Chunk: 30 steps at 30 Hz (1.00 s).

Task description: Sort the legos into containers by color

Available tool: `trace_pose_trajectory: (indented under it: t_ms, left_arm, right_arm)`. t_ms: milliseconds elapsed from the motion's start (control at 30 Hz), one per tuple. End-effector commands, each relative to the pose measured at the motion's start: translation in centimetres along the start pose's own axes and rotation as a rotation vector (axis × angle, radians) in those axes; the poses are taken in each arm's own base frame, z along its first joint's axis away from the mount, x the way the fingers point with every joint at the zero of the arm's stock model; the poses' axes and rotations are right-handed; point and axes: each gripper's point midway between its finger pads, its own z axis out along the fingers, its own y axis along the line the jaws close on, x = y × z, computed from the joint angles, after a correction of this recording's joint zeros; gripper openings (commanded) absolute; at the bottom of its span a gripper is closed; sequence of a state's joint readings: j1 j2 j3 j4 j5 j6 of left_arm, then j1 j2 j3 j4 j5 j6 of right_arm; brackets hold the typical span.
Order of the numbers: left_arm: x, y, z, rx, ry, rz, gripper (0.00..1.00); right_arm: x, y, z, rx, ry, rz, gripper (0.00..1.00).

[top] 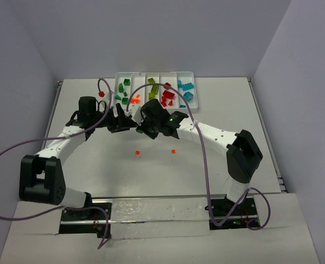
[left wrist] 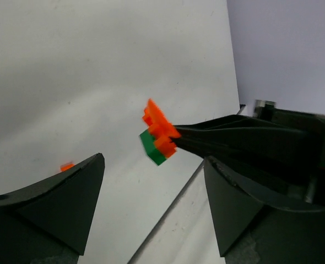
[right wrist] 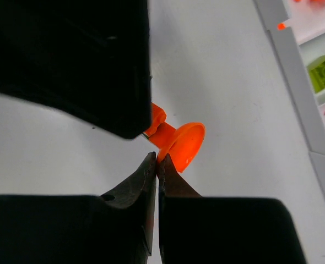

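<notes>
Top external: tray (top: pixel 154 73) mostly sorted by colour, two orange bits (top: pixel 137 152) loose mid-frame on worktop (top: pixel 234 110), right pincer (right wrist: pixel 156 159) pinching orange-green stack (left wrist: pixel 158 137), left pincer (left wrist: pixel 152 160) open just short of it.

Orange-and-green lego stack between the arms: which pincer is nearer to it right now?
Right. The right pincer is shut on the stack, pinching its orange end. The left pincer is open, fingers spread just short of it, not clamped.
</notes>
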State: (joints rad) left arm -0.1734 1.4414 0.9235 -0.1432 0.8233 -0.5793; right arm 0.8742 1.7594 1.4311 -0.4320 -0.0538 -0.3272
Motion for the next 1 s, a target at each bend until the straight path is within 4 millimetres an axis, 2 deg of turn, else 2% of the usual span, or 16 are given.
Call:
trace_pose_trajectory:
  t_ms: [0,200,300,467,567,733,967]
  left_arm:
    - [-3.1,-4.9,-2.5,0.141,-0.131,0.429,0.84]
    - [-1.2,-4.3,-3.8,0.2,-0.081,0.562,0.78]
    - [0.1,-3.9,-4.0,0.219,-0.04,0.627,0.74]
    - [0.7,-3.5,-4.2,0.212,-0.03,0.705,0.71]
    - [1.5,-3.3,-4.3,0.216,-0.018,0.691,0.69]
    - [1.4,-3.3,-4.2,0.204,-0.038,0.67,0.69]
    - [1.7,-3.2,-3.1,0.171,-0.034,0.613,0.69]
  right_arm:
    - [-1.1,2.3,-0.5,-0.138,-0.009,0.145,0.0]
    - [-1.2,3.6,-0.8,-0.261,-0.012,0.274,0.0]
    - [-1.8,3.6,-1.2,-0.305,-0.024,0.343,0.0]
    - [-2.3,3.2,-1.5,-0.341,-0.037,0.397,0.0]
    - [-2.6,3.3,-1.7,-0.354,-0.04,0.431,0.0]
    - [-3.2,3.4,-1.8,-0.366,-0.045,0.456,0.0]
    - [-3.9,3.5,-2.1,-0.38,-0.052,0.479,0.0]
